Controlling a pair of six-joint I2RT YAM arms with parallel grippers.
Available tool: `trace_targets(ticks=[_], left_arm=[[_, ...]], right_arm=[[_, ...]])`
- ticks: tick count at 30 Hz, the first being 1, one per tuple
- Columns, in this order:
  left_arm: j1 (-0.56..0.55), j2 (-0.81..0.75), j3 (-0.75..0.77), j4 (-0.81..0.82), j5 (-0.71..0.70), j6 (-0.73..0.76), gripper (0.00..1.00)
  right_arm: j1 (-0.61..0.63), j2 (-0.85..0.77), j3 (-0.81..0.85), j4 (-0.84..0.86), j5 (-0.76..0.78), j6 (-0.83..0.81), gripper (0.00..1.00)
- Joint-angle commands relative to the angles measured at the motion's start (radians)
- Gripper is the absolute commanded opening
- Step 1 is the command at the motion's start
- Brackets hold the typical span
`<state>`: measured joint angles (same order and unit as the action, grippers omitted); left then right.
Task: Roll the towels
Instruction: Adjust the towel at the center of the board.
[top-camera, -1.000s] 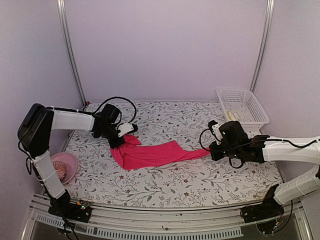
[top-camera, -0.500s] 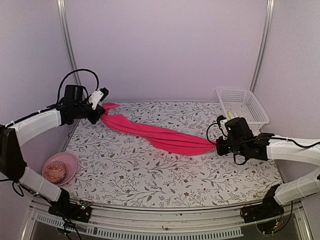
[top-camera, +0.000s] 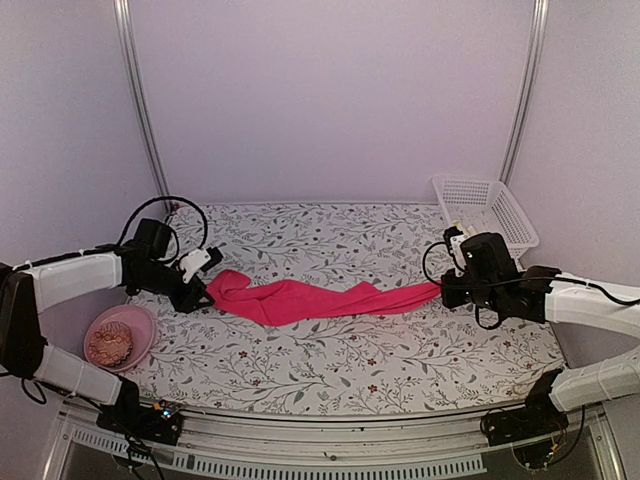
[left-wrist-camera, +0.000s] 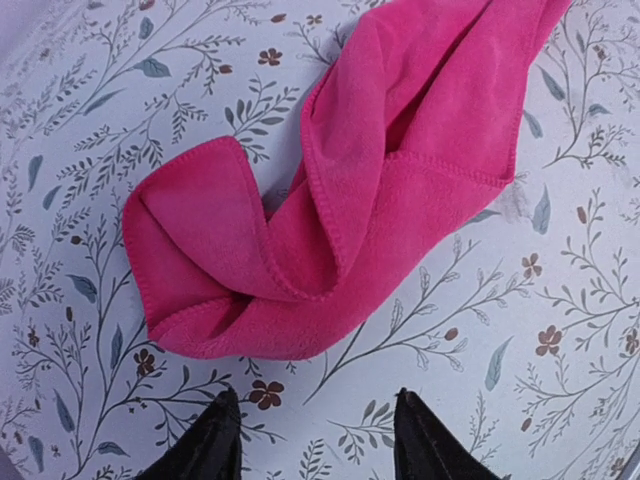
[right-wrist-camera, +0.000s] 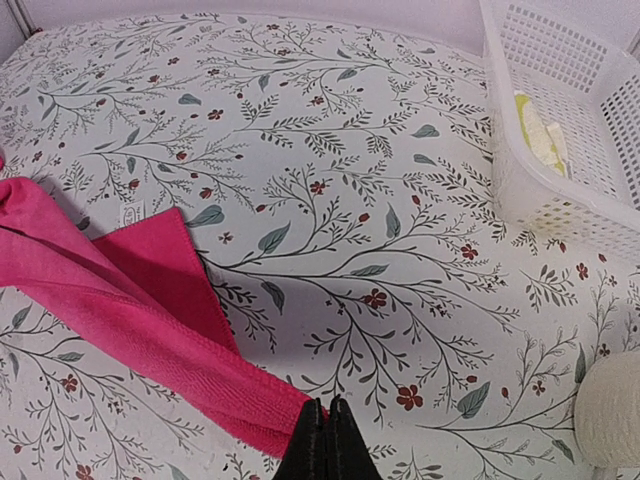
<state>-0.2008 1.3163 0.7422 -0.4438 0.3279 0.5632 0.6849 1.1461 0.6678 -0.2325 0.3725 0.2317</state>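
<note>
The pink towel (top-camera: 300, 298) lies on the flowered table as a long twisted band between my two arms. Its left end (left-wrist-camera: 400, 150) rests folded over on the cloth just beyond my left gripper (left-wrist-camera: 315, 400), which is open with nothing between its fingers (top-camera: 200, 283). My right gripper (right-wrist-camera: 327, 405) is shut on the towel's right corner (right-wrist-camera: 120, 300), low over the table (top-camera: 443, 290). A pale yellow-green thing (right-wrist-camera: 535, 130) lies inside the white basket; I cannot tell whether it is the other towel.
The white lattice basket (top-camera: 500, 215) stands at the back right corner, close behind my right gripper. A pink bowl (top-camera: 148, 325) with something inside sits at the near left, beside the left arm. Walls close in the table on three sides.
The left gripper swung out to the far left with the towel's end, stretching it, came partway back down and opened, letting go. The right gripper kept its hold and shifted slightly right.
</note>
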Motion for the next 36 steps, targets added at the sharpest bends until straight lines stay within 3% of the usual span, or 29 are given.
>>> trace_targets(ticks=[1,4,8,11,17,27,36], left_arm=[[0.002,-0.014,0.058,-0.024,0.112,0.094,0.58],[-0.019,0.058,0.155,-0.025,0.125,0.092,0.64],[-0.084,0.175,0.279,-0.150,0.209,0.211,0.59],[-0.168,0.213,0.293,-0.173,0.189,0.337,0.59],[-0.265,0.346,0.395,-0.261,0.225,0.453,0.56],[-0.340,0.517,0.453,-0.347,0.070,0.640,0.54],[-0.381,0.526,0.417,-0.218,-0.042,0.637,0.54]], right_arm=[[-0.010,-0.014,-0.001,-0.016,0.019,-0.001,0.02],[-0.009,-0.008,0.002,-0.016,0.004,-0.005,0.02],[-0.010,-0.012,-0.002,-0.018,-0.004,-0.007,0.02],[-0.010,-0.006,0.001,-0.016,-0.005,-0.010,0.02],[-0.010,0.028,0.026,-0.011,-0.030,-0.015,0.02],[-0.010,0.037,0.015,0.005,-0.059,-0.017,0.02],[-0.010,0.048,0.006,0.028,-0.090,-0.017,0.02]])
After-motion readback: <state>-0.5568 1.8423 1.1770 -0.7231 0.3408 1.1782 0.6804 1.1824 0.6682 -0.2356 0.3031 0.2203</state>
